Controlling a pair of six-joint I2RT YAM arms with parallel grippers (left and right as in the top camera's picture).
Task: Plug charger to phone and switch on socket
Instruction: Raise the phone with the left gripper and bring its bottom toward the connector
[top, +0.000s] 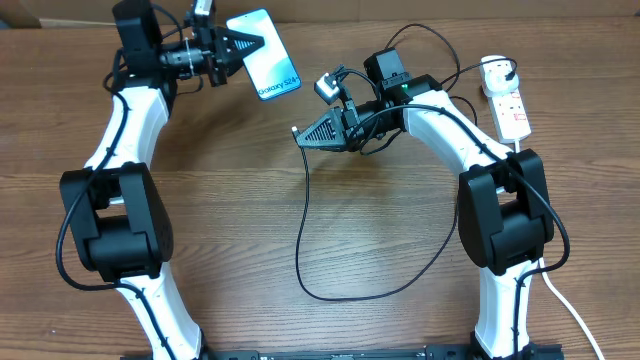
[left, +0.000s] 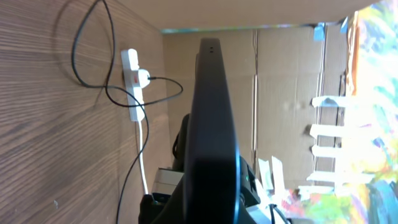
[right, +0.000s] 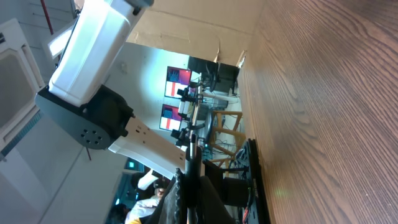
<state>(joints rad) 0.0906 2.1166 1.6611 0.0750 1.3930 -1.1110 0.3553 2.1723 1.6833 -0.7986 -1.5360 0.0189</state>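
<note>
From above we see the left pincer (top: 245, 42) clamped on the phone (top: 268, 60), held over the far side of the desk (top: 250, 200), screen up. The right pincer (top: 300, 133) is pinched on the charger (top: 305, 190) tip. The cable loops across the desk to the socket (top: 510, 105), where its white plug sits.

At the left wrist, the phone (left: 211, 124) shows edge-on – the socket (left: 130, 68) lies beyond.

At the right wrist, the pincer (right: 189, 193) fingers are together – we can't make out the tip clearly.
</note>
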